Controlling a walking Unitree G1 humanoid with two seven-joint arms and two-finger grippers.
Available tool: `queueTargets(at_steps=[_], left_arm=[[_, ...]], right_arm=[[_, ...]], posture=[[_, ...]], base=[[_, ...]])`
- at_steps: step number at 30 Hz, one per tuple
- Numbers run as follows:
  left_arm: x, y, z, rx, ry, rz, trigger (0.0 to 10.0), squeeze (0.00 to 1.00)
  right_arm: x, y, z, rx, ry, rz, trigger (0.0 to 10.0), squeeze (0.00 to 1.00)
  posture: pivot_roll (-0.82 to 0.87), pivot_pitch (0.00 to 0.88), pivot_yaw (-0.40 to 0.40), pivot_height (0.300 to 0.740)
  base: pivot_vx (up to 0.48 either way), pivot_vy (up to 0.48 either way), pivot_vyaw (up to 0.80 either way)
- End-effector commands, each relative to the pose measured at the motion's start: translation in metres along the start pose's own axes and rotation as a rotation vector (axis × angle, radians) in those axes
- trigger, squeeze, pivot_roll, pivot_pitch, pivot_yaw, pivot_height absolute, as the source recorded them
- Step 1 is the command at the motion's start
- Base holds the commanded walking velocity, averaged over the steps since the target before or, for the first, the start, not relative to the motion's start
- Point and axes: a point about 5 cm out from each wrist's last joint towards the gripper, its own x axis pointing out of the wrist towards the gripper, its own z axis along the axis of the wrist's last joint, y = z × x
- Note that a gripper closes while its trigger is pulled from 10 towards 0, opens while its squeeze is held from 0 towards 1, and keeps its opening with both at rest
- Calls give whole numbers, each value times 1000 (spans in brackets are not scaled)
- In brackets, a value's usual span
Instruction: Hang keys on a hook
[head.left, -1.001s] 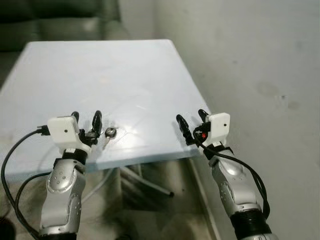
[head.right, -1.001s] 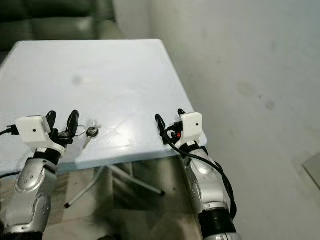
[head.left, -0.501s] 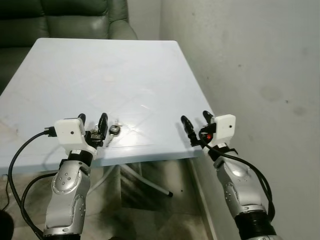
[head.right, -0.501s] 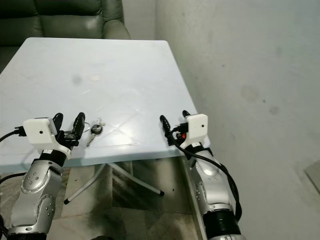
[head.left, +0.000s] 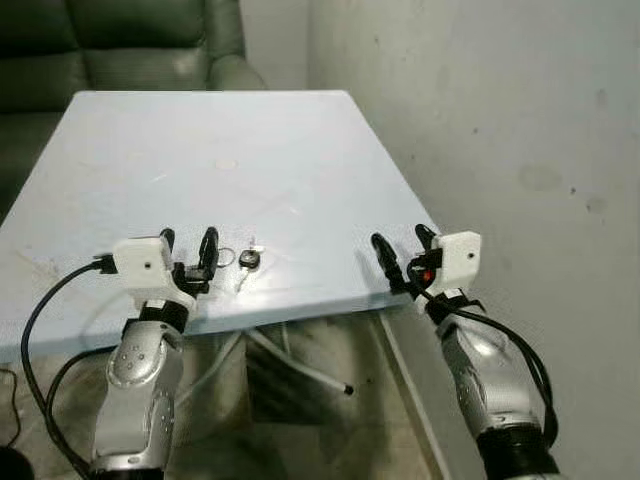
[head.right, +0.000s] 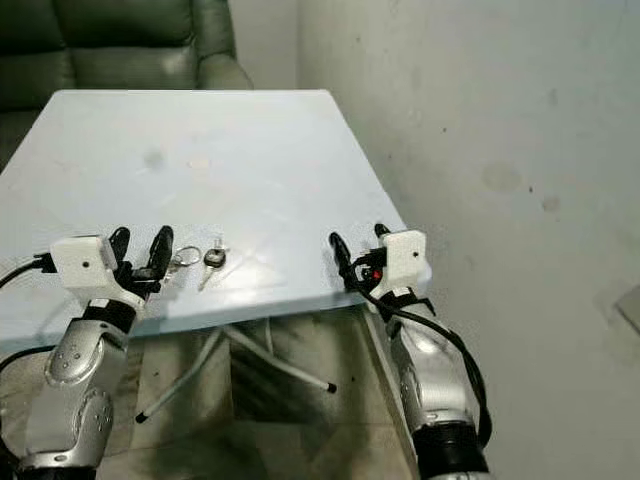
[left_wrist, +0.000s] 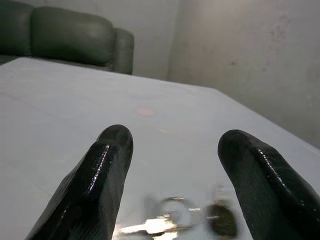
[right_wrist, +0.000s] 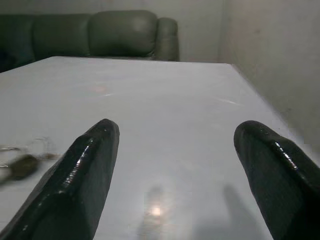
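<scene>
A small bunch of keys with a black head and a metal ring lies on the pale blue table near its front edge. My left gripper hovers just left of the keys, open, with nothing between its fingers; in the left wrist view the keys lie blurred just ahead of the fingers. My right gripper stands open over the table's front right corner, well to the right of the keys. No hook is in view.
A dark green sofa stands behind the table. A grey wall runs close along the table's right side. The table's metal legs cross beneath it on a dirty floor. A black cable trails from my left arm.
The camera has shifted, so the sofa shows more. The keys now lie a little farther right of my left gripper, more spread out. Both grippers stay open.
</scene>
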Motion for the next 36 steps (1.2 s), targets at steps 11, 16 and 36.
queueTargets(at_steps=[11, 16, 36], left_arm=[[0, 5, 5, 15, -11, 14, 10000, 0], [1, 5, 6, 16, -12, 14, 10000, 0], [2, 6, 2, 8, 27, 82, 10000, 0]], right_arm=[[5, 9, 5, 11, -19, 39, 10000, 0], [6, 10, 6, 12, -21, 45, 10000, 0], [7, 11, 5, 9, -6, 56, 10000, 0]], posture=[[-42, 72, -69, 740], [-42, 72, -70, 740], [-41, 83, -76, 740]], base=[[0, 458, 0], [0, 458, 0], [0, 133, 0]])
